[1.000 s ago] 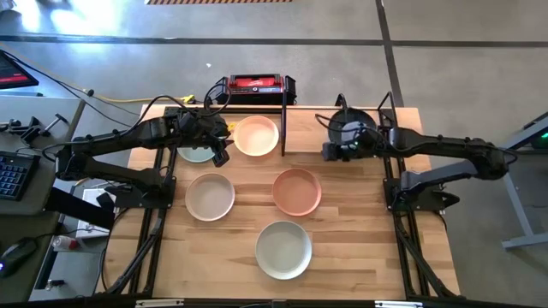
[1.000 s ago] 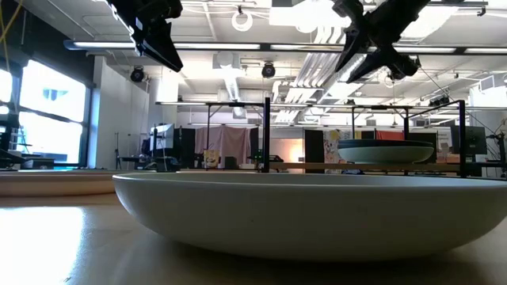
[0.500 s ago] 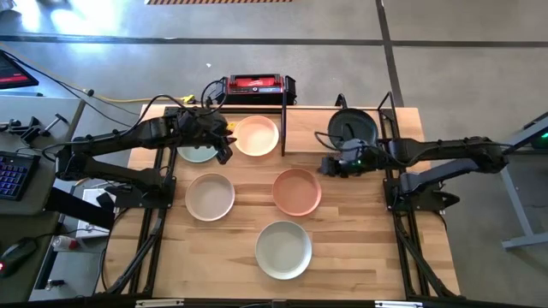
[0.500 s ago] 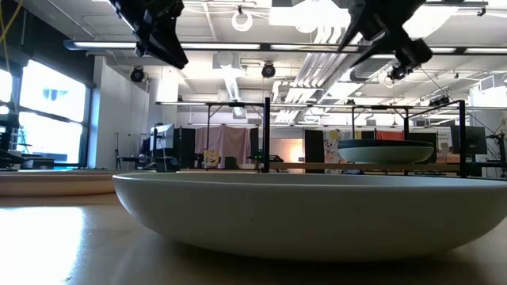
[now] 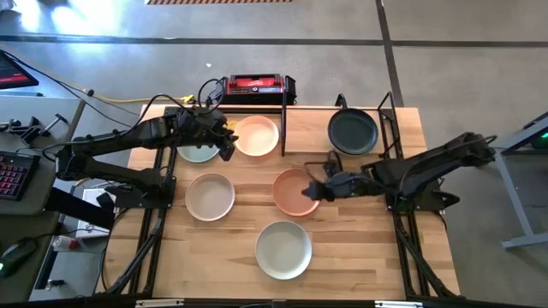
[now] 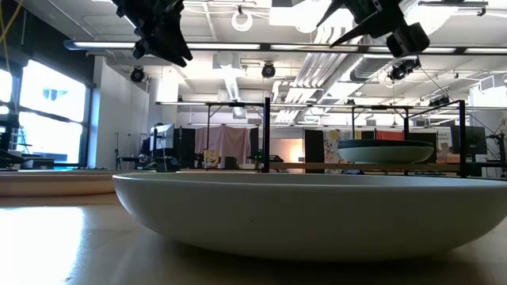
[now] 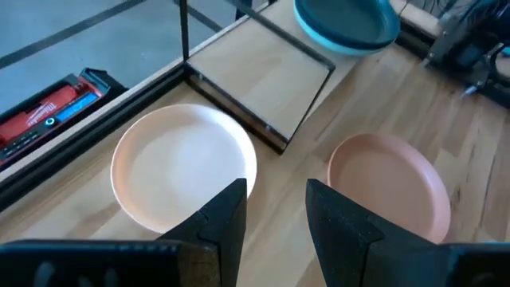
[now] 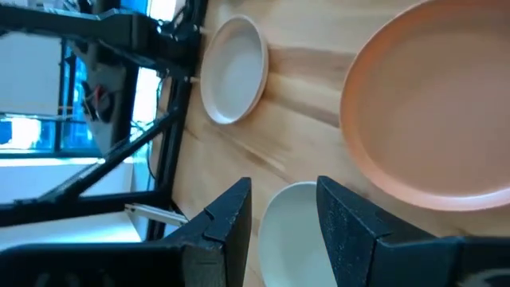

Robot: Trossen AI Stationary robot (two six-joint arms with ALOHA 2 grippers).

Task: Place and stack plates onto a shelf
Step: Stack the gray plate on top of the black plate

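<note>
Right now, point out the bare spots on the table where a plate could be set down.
Bare wood lies right of the pale green plate at the near edge, and left of it below the beige plate. The centre is crowded: the terracotta plate with the right end effector at its rim.

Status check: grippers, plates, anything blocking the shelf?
Left gripper open, empty, over shelf. Right gripper open, empty, at terracotta plate. Black plate shelved. No obstruction seen.

Matte plates [image 5: 297, 191], wooden shelf [image 5: 305, 128]
</note>
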